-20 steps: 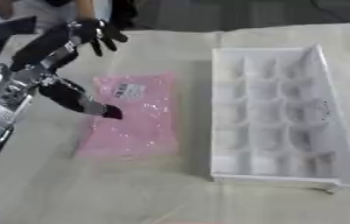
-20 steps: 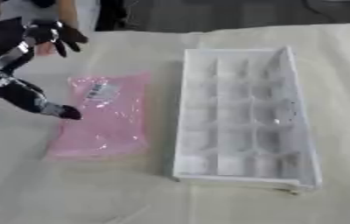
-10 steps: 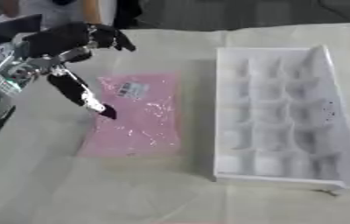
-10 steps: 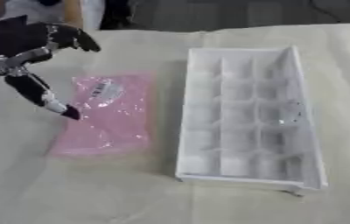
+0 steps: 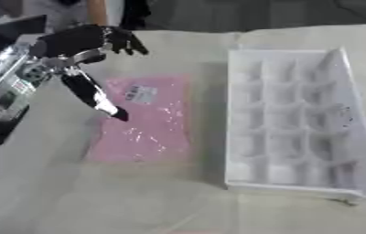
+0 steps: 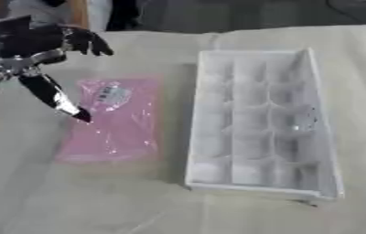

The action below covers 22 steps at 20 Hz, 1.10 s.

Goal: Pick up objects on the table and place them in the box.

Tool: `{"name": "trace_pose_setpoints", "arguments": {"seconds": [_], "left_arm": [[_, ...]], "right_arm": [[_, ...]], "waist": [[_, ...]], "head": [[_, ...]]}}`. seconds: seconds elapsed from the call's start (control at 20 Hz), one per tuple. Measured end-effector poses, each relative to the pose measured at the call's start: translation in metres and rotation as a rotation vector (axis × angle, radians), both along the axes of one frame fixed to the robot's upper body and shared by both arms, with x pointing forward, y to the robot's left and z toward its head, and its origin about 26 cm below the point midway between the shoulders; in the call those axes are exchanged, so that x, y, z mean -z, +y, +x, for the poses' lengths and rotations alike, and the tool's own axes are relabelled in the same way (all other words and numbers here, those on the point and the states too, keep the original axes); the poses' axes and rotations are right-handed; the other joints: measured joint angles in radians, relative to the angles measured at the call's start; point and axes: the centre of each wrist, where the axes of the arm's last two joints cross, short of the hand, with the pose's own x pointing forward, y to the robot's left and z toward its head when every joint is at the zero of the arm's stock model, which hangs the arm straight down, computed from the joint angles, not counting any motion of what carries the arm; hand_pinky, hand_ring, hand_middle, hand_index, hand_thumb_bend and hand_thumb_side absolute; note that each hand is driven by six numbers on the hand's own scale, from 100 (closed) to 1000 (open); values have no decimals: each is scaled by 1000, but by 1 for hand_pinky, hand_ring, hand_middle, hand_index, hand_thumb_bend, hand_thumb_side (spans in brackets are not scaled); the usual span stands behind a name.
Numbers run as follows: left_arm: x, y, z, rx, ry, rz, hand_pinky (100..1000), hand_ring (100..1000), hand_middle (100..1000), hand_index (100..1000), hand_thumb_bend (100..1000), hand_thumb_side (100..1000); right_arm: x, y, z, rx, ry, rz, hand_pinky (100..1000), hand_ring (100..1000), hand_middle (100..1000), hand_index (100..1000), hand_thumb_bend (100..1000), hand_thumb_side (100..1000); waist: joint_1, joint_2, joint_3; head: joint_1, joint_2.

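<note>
While the flat pink plastic packet with a small white label (image 5: 144, 119) lies on the cream tablecloth (image 5: 98, 192) at the centre left of the frame, nothing can be made out inside the white plastic box divided into many small compartments (image 5: 290, 123) at the right. The task is therefore judged to be at its start: the packet has yet to be lifted and carried across to the box. The left hand (image 5: 86, 43) is seen at the upper left, spread wide, with its thumb stretched down so that the tip sits at the packet's left edge; whether it touches cannot be told. Nothing is held. The right hand is not shown in either view.
</note>
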Motion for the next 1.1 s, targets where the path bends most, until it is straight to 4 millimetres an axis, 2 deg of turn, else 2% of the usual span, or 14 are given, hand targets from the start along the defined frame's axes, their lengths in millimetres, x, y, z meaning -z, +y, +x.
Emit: {"name": "trace_pose_setpoints", "arguments": {"seconds": [0.4,1.1], "left_arm": [[26,-2,11,2,121,-5,568,676,732,849,939,588],[63,14,11,-32,266,22,561,652,721,838,944,593]], "right_arm": [[-1,2,1,-7,-7,5,630,774,762,736,100,967],[-2,3,1,-14,-11,2,630,774,762,736,100,973]], "waist": [[-2,5,-11],[-2,5,-17]], "head": [[6,0],[9,0]]}}
